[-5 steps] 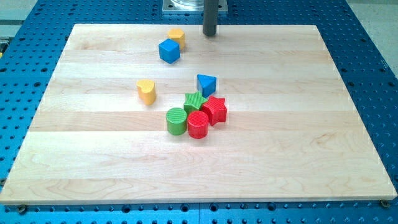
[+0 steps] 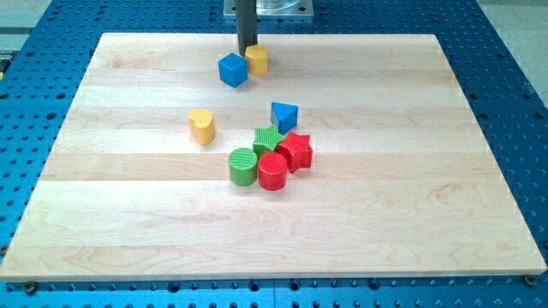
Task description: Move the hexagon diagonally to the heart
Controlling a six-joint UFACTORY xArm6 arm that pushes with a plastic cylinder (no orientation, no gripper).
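The yellow hexagon point(image 2: 258, 60) sits near the view's top, just right of the blue cube point(image 2: 232, 69) and touching it. The yellow heart point(image 2: 202, 125) lies lower and to the left, apart from the other blocks. My tip point(image 2: 247, 49) stands at the top edge of the board, right behind the hexagon and the cube, close to or touching the hexagon's upper left side.
A cluster sits mid-board: a blue triangle point(image 2: 284, 115), a green star-like block point(image 2: 269, 139), a red star point(image 2: 296, 151), a green cylinder point(image 2: 243, 166) and a red cylinder point(image 2: 273, 171). The wooden board point(image 2: 128, 214) lies on a blue perforated table.
My tip has moved left along the top edge. The yellow hexagon has shifted to the right and slightly down; the blue cube has barely moved.
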